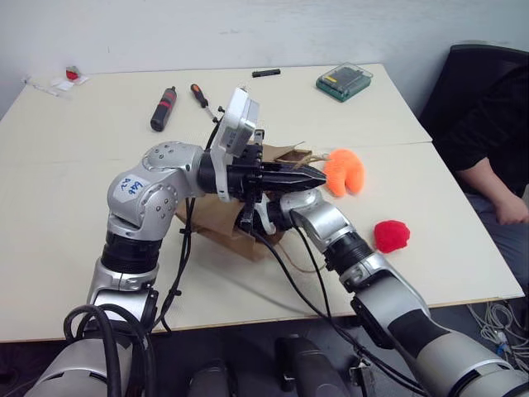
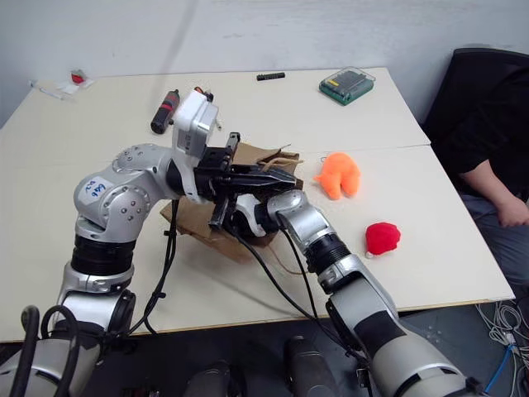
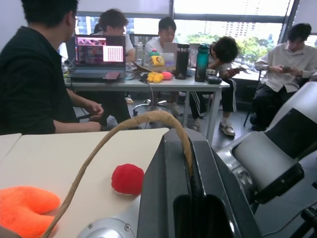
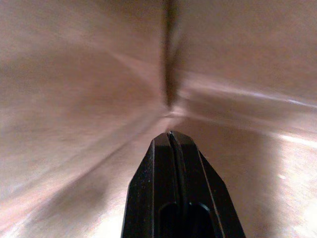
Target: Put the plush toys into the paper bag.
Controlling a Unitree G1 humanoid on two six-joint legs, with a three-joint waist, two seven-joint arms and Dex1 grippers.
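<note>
The flat brown kraft paper bag (image 1: 216, 217) lies on the pale table (image 1: 74, 207) under both arms, its mouth toward the toys. The left gripper (image 1: 318, 175) is held above the bag, pointing at the bright orange lumpy plush toy (image 1: 345, 171), which lies on the table just beyond its tips; its two black fingers are pressed together on one of the bag's thin twisted paper-cord handles (image 3: 124, 130), which arches up from between them. The right gripper (image 4: 171, 135) reaches into the bag, its fingers closed with nothing between them and brown paper all round. The small round red plush toy (image 1: 392, 235) sits on the table beside the right forearm, apart from both grippers and from the bag. A white label (image 2: 96, 188) on the left arm bears blue handwriting that cannot be read.
</note>
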